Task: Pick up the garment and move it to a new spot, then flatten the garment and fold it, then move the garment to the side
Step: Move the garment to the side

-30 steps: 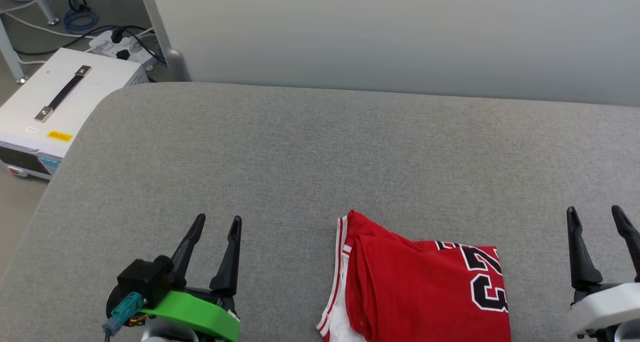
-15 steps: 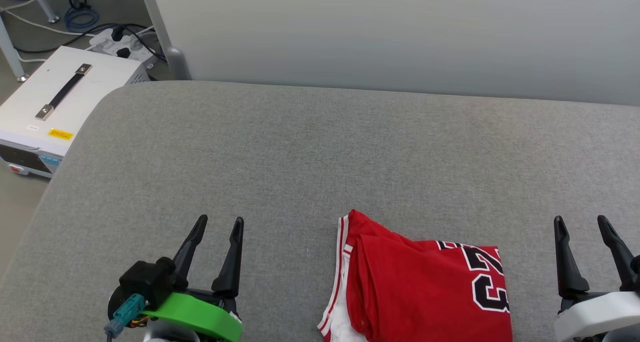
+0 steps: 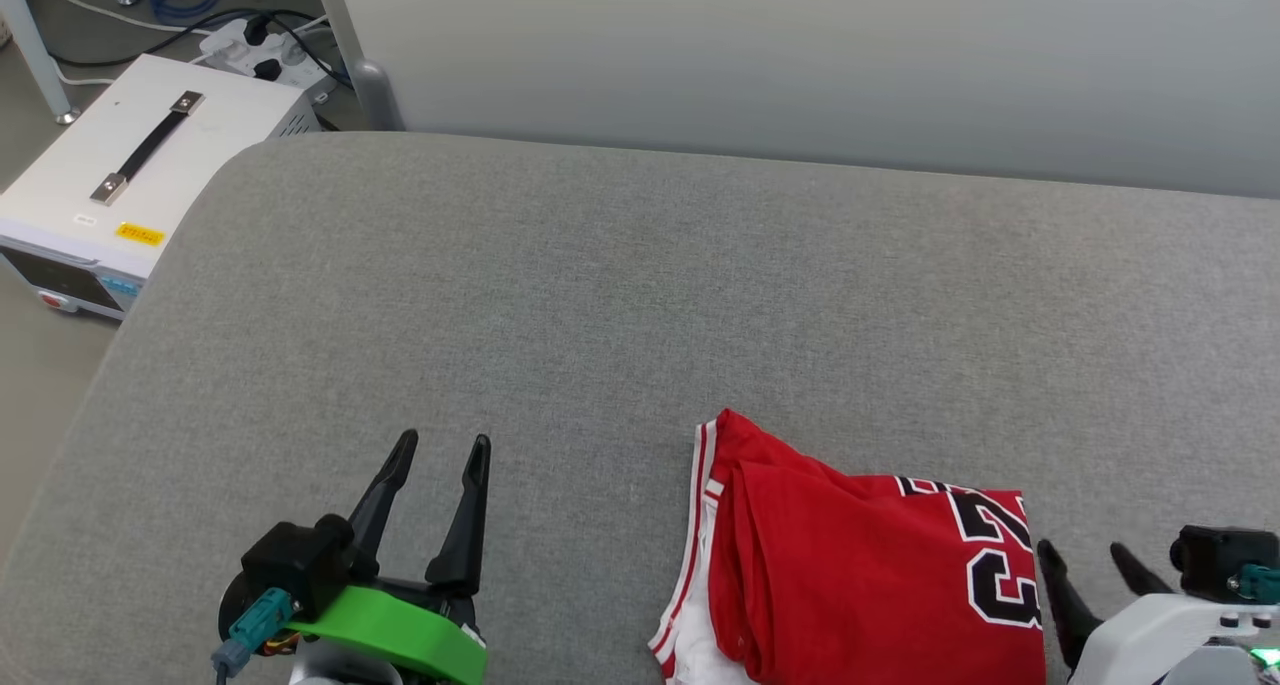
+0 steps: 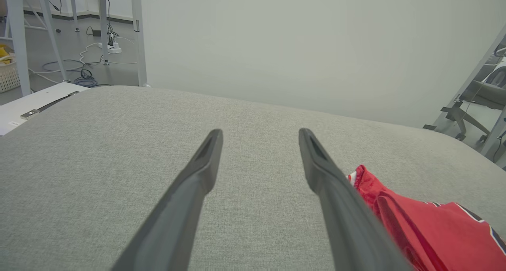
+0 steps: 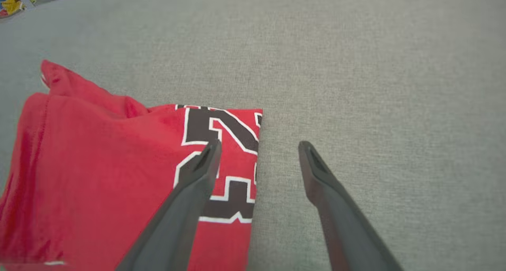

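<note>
The garment (image 3: 860, 575), a red jersey with black white-outlined numbers and striped trim, lies folded on the grey cushioned surface (image 3: 640, 295) near its front edge. My left gripper (image 3: 440, 450) stands open well to the garment's left, nothing between its fingers; in the left wrist view (image 4: 261, 134) the garment (image 4: 427, 223) shows at lower right. My right gripper (image 3: 1085, 557) is open at the garment's right edge. In the right wrist view (image 5: 259, 146) one finger hangs over the lettered corner of the garment (image 5: 99, 164) and the other over bare cushion.
A white equipment case (image 3: 120, 175) with a black handle sits on the floor left of the cushion, beside a power strip and cables (image 3: 260, 45). A pale wall panel (image 3: 800, 55) runs behind the cushion. Metal frame legs (image 4: 136, 29) stand at the back left.
My right gripper has dropped lower and moved left, to the garment's right edge. The head camera has shifted a little. The left gripper and garment stay put.
</note>
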`<state>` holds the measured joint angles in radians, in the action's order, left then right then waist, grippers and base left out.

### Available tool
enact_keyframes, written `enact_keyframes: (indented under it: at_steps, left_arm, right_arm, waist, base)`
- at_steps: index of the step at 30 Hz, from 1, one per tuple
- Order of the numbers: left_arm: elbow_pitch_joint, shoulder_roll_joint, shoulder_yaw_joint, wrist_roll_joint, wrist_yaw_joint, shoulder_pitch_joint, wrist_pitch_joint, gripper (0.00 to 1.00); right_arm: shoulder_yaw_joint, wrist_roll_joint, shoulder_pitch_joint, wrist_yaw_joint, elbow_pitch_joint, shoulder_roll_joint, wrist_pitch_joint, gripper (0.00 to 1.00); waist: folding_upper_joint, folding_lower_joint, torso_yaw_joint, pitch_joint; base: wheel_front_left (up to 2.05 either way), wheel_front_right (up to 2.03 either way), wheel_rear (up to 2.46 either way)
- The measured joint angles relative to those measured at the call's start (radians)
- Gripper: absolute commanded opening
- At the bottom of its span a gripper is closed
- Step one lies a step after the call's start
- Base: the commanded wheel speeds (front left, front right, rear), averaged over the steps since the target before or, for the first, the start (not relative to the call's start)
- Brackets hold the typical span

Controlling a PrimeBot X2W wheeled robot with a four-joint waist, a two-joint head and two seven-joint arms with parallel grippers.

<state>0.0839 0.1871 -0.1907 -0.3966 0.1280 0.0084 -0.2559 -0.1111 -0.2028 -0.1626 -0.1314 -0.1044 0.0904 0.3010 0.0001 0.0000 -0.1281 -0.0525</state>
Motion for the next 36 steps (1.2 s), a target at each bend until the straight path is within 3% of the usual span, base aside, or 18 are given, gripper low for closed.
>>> enact_keyframes:
  at_steps: [8,19,20,22,29,36]
  left_arm:
    - [0.004,-0.002,-0.009,-0.002,0.000,-0.012,0.000,1.00]
    - [0.007,-0.002,-0.008,-0.004,0.000,-0.027,0.000,1.00]
    - [0.007,-0.002,-0.009,-0.006,0.000,-0.029,0.000,1.00]
    - [0.008,-0.001,-0.008,-0.006,0.000,-0.031,0.000,1.00]
    - [0.016,0.001,-0.003,-0.007,0.000,-0.031,0.000,1.00]
    - [0.011,0.001,-0.006,-0.006,0.000,-0.030,0.000,1.00]
  right_arm:
    - [0.018,-0.067,0.027,0.000,0.109,-0.003,0.138,1.00]
    - [0.081,-0.085,0.071,0.002,0.214,0.029,0.237,1.00]
    - [0.088,-0.087,0.075,0.002,0.218,0.032,0.243,0.51]
    - [0.097,-0.091,0.083,0.002,0.225,0.039,0.249,0.00]
    - [0.140,-0.085,0.094,0.001,0.223,0.059,0.215,0.00]
    - [0.213,-0.025,0.113,-0.001,0.168,0.149,0.196,0.00]
  waist:
    - [0.0000,0.0000,-0.032,-0.038]
    - [0.0000,0.0000,-0.070,-0.078]
    - [0.0000,0.0000,-0.071,-0.080]
    - [0.0000,0.0000,-0.072,-0.080]
    - [0.0000,0.0000,-0.056,-0.068]
    - [0.0000,0.0000,-0.014,-0.053]
  base:
    - [0.00,0.00,0.00]
    - [0.00,0.00,0.00]
    - [0.00,0.00,0.00]
    - [0.00,0.00,0.00]
    - [0.00,0.00,0.00]
    - [0.00,0.00,0.00]
